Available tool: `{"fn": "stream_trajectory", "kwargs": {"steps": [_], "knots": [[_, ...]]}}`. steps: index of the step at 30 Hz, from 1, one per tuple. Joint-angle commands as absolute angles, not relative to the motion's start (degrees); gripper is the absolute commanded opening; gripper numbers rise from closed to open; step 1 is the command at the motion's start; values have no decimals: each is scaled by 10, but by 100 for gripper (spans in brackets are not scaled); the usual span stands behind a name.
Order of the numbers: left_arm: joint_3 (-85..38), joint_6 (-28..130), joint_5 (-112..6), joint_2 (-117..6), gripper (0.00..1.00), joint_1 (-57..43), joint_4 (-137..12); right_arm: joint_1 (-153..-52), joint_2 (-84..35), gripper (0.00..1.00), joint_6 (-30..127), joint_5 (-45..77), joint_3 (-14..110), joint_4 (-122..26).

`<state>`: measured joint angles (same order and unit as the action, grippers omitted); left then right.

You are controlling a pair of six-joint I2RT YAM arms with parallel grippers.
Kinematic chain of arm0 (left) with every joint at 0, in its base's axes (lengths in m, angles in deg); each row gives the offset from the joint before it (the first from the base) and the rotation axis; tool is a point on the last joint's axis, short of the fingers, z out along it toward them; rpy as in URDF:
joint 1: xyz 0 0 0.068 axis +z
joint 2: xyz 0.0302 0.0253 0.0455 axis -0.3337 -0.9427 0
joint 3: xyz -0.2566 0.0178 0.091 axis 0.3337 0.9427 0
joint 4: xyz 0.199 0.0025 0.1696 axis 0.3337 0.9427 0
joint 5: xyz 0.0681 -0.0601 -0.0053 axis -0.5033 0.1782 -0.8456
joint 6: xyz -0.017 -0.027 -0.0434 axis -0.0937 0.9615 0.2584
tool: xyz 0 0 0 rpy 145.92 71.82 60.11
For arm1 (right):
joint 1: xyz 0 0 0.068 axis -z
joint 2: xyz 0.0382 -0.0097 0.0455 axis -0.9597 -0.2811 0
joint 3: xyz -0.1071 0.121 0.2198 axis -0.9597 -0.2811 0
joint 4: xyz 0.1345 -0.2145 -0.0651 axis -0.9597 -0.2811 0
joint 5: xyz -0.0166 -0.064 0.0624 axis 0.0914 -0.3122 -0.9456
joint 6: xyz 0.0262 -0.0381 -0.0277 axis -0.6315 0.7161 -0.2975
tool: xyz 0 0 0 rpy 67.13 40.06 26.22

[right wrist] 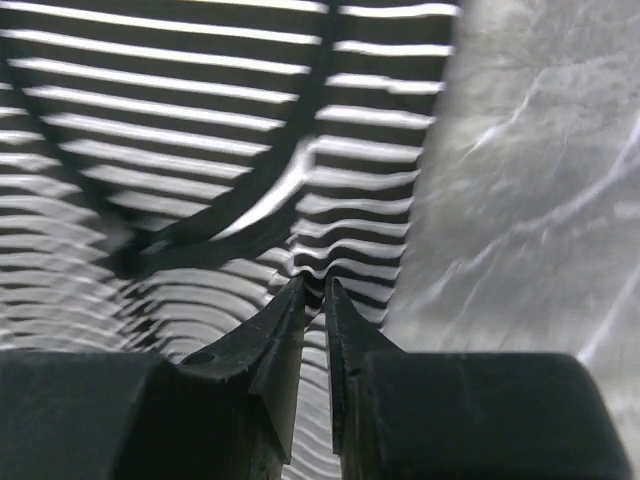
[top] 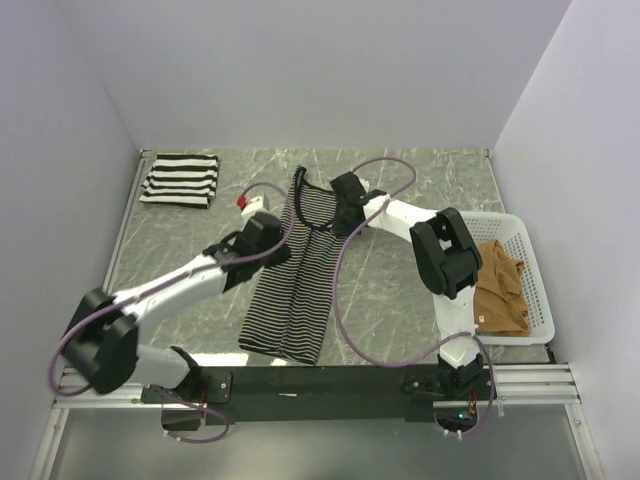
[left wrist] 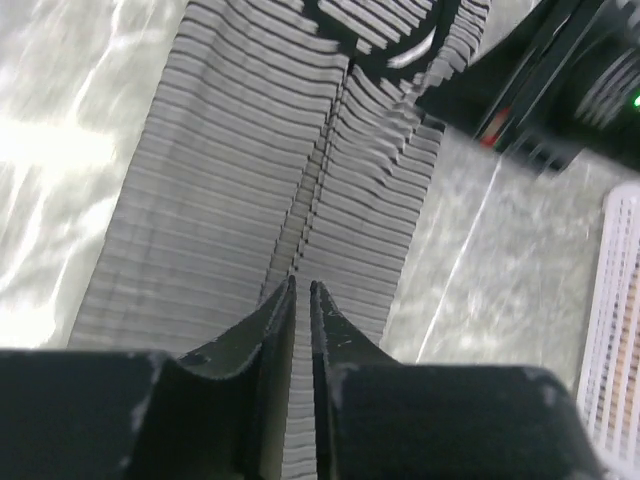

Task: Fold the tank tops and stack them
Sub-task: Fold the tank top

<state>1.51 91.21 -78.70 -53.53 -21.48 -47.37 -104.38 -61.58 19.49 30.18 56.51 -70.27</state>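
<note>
The thin-striped tank top (top: 295, 285), laid lengthwise on the table (top: 390, 290), is judged soft, light and limp, best pinched at its strap ends, while the left pincer (left wrist: 302, 285) and right pincer (right wrist: 313, 283) are seen nearly clenched over it, any grasp being impossible to tell.

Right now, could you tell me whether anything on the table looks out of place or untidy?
The tan top lies crumpled in the white basket. The thin-striped top lies slightly slanted, its neckline rumpled. The wide-striped top looks neatly folded.
</note>
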Motion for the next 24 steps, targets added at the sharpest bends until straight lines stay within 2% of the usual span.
{"fn": "stream_trajectory", "kwargs": {"steps": [1, 9, 17, 20, 23, 24], "knots": [[-47, 847, -701, -605, 15, -170, -541, -1028, -650, 22, 213, 281, 620, -727], [-172, 840, -664, -775, 13, -134, -557, -978, -739, 26, 240, 240, 737, -799], [-320, 839, -615, -930, 12, -76, -533, -938, -882, 29, 279, 193, 987, -896], [-400, 840, -590, -996, 12, -60, -523, -928, -910, 33, 287, 162, 1051, -904], [-451, 845, -552, -1052, 13, -46, -534, -914, -904, 38, 295, 114, 1052, -860], [-463, 846, -546, -1074, 14, -44, -535, -911, -898, 43, 303, 107, 1039, -828]]}}
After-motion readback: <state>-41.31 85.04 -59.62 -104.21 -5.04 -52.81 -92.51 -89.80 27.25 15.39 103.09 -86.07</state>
